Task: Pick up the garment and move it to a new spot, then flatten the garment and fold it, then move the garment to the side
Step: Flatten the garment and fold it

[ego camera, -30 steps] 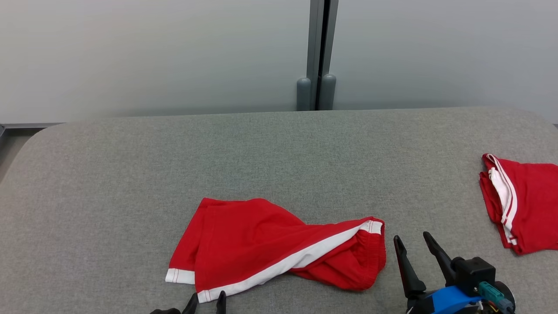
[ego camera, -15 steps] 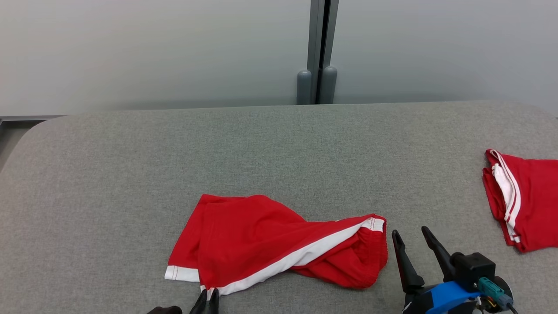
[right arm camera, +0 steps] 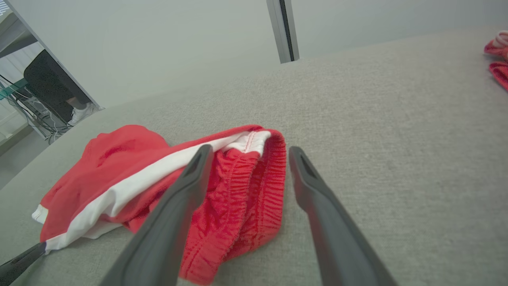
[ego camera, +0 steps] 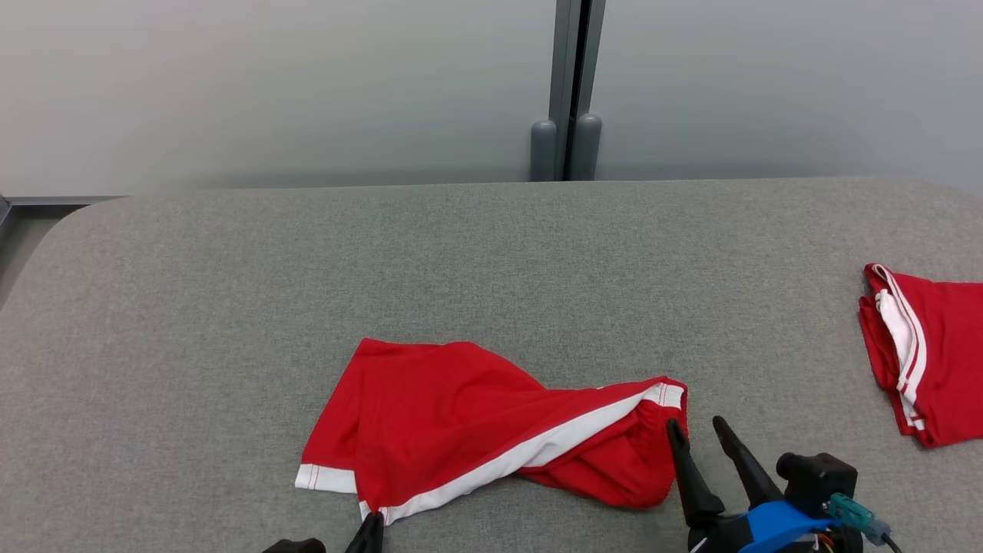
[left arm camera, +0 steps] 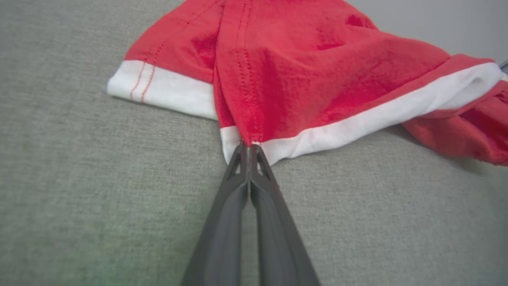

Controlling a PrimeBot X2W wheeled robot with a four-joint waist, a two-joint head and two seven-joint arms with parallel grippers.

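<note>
L hand point(left arm camera: 249, 147) closed on garment point(ego camera: 461, 415), R hand point(ego camera: 696, 425) spread

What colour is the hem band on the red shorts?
White hem band, red stitching; left wrist view.

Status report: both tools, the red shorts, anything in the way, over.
Left tool shut on red shorts, hem corner. Right tool open at waistband. Shorts crumpled on grey surface. Second red garment far right, apart.
</note>
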